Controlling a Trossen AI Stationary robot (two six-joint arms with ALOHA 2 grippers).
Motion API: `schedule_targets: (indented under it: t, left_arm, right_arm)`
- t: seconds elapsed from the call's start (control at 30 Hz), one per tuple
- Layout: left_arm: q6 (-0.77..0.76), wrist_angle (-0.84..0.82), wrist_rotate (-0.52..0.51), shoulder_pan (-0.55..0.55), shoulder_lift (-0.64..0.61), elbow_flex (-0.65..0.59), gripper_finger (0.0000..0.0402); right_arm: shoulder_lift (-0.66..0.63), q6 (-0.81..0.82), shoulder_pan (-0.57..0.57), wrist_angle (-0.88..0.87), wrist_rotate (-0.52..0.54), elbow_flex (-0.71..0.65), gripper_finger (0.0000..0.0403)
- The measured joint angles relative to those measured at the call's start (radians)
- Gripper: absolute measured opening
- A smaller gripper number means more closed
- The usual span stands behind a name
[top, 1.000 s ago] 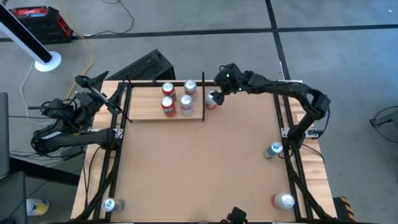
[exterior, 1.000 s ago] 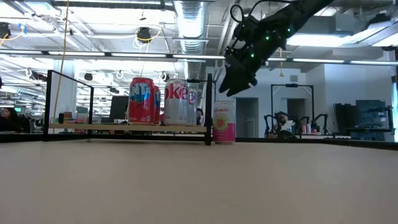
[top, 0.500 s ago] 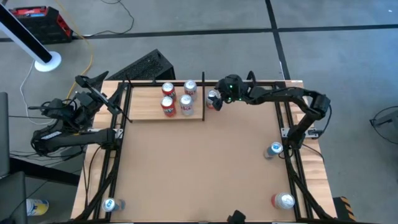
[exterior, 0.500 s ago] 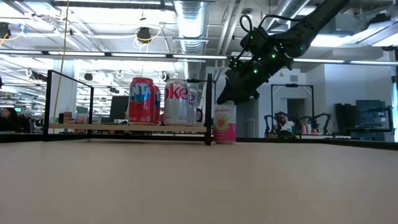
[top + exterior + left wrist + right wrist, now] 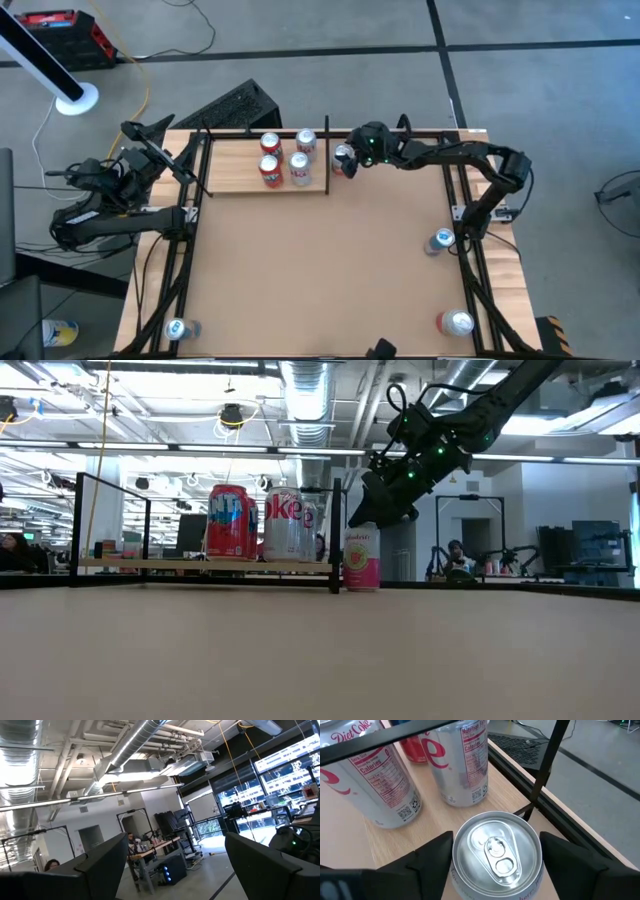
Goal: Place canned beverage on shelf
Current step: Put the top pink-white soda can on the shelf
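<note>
A pink can (image 5: 360, 560) stands upright on the brown table just right of the shelf (image 5: 232, 181). The shelf is a pale-wood panel edged with black rods, and several cans (image 5: 299, 168) stand on it. My right gripper (image 5: 496, 851) slants down onto the pink can from the table's right. It is open, with one finger close on each side of the can's top (image 5: 495, 845). My left gripper (image 5: 175, 850) waits open beyond the table's left edge, pointing up into the room. My right gripper's fingers (image 5: 436, 857) flank the rim of the pink can's top end (image 5: 457, 837), coming slanting down from the right. I cannot tell whether they touch it. The can stands upright with its base on the table (image 5: 360, 589).
The shelf's black corner post (image 5: 547, 765) stands close beside the pink can. More cans stand at the table's right edge (image 5: 441, 240), near right corner (image 5: 456, 322) and near left corner (image 5: 178, 328). The table's middle (image 5: 320, 260) is bare.
My right gripper has come down onto the pink can and tipped a little nearer to level, so its fingers now stand on either side of the can's top. The can has stayed in place.
</note>
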Motion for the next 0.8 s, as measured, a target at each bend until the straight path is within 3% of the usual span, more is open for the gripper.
schedule_targets:
  t: [0.1, 0.47, 0.8]
  left_arm:
    - [0.0, 0.0, 0.0, 0.0, 0.0, 0.0, 0.032]
    - [0.0, -0.002, 0.0, 0.0, 0.0, 0.0, 0.032]
    - [0.0, -0.002, 0.0, 0.0, 0.0, 0.0, 0.032]
  right_arm:
    - [-0.013, -0.007, 0.0, -0.013, 0.0, -0.001, 0.0274]
    - [-0.209, 0.002, 0.008, -0.146, 0.001, -0.004, 0.0274]
    - [-0.453, 0.033, 0.227, -0.404, -0.004, -0.004, 0.0274]
